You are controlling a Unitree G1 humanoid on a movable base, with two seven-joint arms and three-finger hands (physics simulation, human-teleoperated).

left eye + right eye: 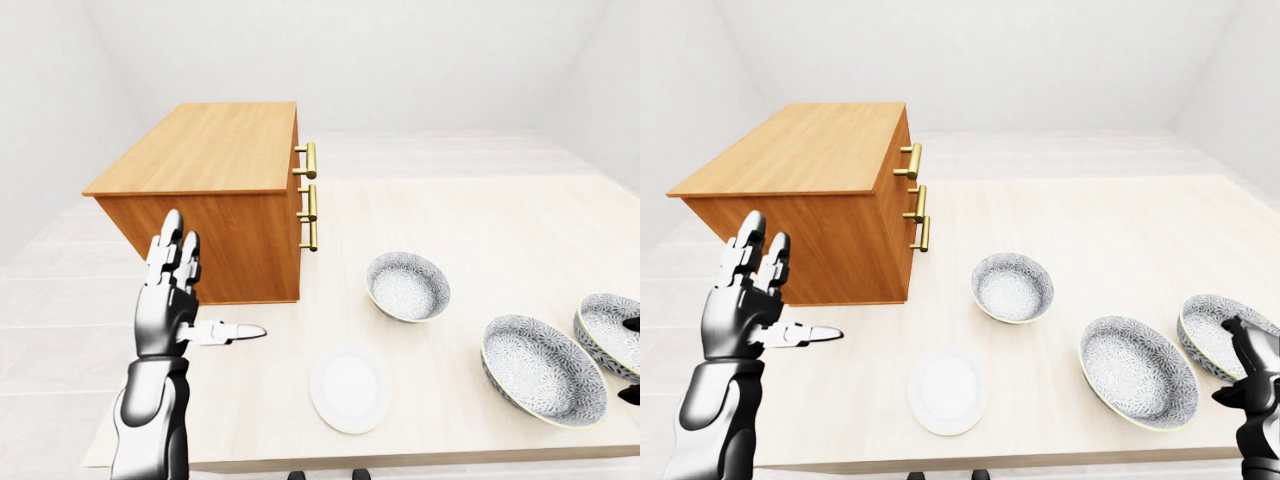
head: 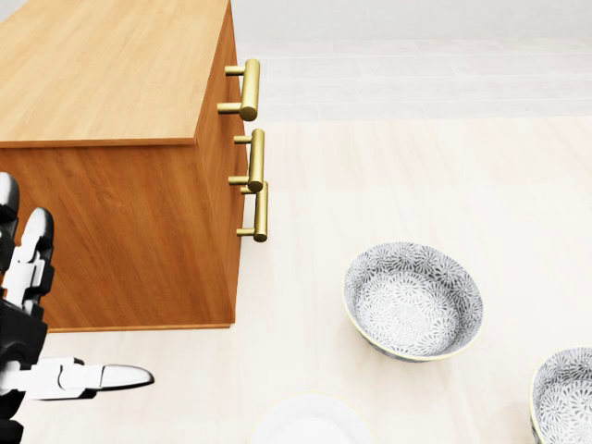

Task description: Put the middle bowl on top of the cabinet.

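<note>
Three patterned grey-and-white bowls stand on the pale table (image 1: 480, 225). The middle bowl (image 1: 1138, 372) lies between the left bowl (image 1: 1012, 286) and the right bowl (image 1: 1208, 332). The wooden cabinet (image 1: 215, 150) with brass handles (image 1: 310, 205) stands on the table's left part, its flat top bare. My left hand (image 1: 205, 290) is raised, open, before the cabinet's side, far from the bowls. My right hand (image 1: 1240, 365) shows at the lower right edge of the right-eye view, its fingers spread over the right bowl's rim, holding nothing.
A small white plate (image 1: 349, 388) lies near the bottom edge of the table, below the left bowl. The table's edge (image 1: 400, 462) runs along the bottom of the left-eye view. White floor and walls surround the table.
</note>
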